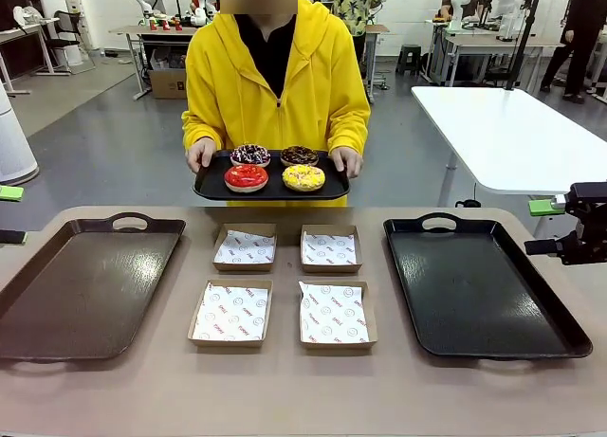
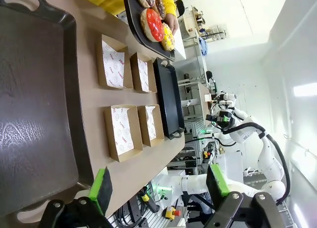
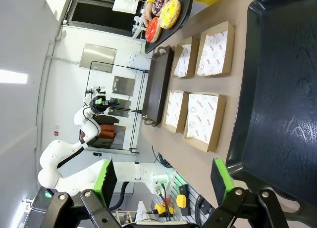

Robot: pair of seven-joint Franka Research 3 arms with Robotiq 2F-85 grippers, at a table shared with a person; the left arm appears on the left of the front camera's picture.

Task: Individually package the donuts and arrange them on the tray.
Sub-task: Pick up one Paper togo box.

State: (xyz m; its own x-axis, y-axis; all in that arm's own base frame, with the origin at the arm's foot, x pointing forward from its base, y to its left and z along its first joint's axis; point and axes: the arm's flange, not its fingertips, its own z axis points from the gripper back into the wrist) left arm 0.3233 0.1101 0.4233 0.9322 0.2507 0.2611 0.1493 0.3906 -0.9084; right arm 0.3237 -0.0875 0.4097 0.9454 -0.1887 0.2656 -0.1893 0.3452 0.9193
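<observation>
Donuts, 4: glossy red donut (image 1: 246, 177), yellow sprinkled donut (image 1: 303, 178), dark sprinkled donut (image 1: 250, 154), brown chocolate donut (image 1: 300, 155). All sit on a small black tray (image 1: 204, 189) held beyond the table's (image 1: 285, 390) far edge by a person in a yellow hoodie (image 1: 275, 86).
Paper-lined cardboard boxes (image 1: 245, 247), 4: 2 rows of 2, mid-table.
Large trays, 2: brown tray (image 1: 57, 304) at the robot's left, black tray (image 1: 474, 285) at its right.
Left gripper (image 2: 158, 186): jaws wide apart, holding nothing.
Right gripper (image 3: 163, 176): the same.

Both jaws wide, right arm (image 1: 580, 230) seemingly horizontal
</observation>
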